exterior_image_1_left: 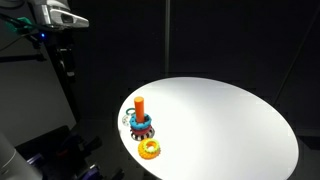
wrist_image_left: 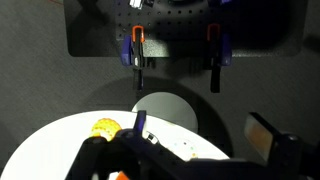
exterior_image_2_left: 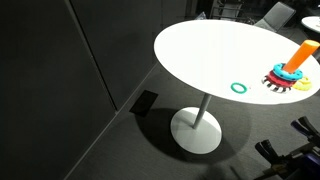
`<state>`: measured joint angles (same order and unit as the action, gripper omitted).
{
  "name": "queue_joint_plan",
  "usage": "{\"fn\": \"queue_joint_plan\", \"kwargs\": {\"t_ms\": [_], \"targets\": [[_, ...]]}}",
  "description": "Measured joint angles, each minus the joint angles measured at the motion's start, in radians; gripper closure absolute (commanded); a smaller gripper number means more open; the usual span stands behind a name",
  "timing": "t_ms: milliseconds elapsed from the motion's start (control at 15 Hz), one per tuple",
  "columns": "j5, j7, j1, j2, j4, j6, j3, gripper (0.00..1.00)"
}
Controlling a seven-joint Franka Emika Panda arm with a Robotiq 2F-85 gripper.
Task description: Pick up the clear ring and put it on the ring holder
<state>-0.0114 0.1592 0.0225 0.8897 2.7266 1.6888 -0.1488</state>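
The ring holder, an upright orange peg (exterior_image_1_left: 140, 104) with blue and red rings around its foot, stands near the edge of the round white table (exterior_image_1_left: 220, 120); it also shows in an exterior view (exterior_image_2_left: 297, 55). A thin clear teal ring (exterior_image_2_left: 238, 88) lies flat on the table, apart from the holder. My gripper (exterior_image_1_left: 65, 60) hangs high above and beyond the table edge, far from both. In the wrist view the gripper (wrist_image_left: 200, 130) is open and empty, its two fingers wide apart.
A loose yellow-orange doughnut ring (exterior_image_1_left: 151, 149) lies beside the holder and shows in the wrist view (wrist_image_left: 105, 128). The table stands on one pedestal foot (exterior_image_2_left: 198, 130). A dark flat object (exterior_image_2_left: 145, 100) lies on the floor. Dark curtains surround the scene.
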Motion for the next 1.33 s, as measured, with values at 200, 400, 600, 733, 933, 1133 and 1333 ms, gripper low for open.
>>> {"fn": "queue_joint_plan", "kwargs": {"t_ms": [200,400,600,733,933,1133,1333], "targets": [[0.000,0.000,0.000,0.000,0.000,0.000,0.000,0.00],[0.000,0.000,0.000,0.000,0.000,0.000,0.000,0.00],[0.000,0.000,0.000,0.000,0.000,0.000,0.000,0.00],[0.000,0.000,0.000,0.000,0.000,0.000,0.000,0.00],[-0.004,0.000,0.000,-0.006,0.000,0.003,0.002,0.00],[-0.021,-0.005,-0.007,-0.027,0.000,0.035,0.023,0.00],[-0.044,-0.016,-0.024,-0.069,0.000,0.119,0.059,0.00]]}}
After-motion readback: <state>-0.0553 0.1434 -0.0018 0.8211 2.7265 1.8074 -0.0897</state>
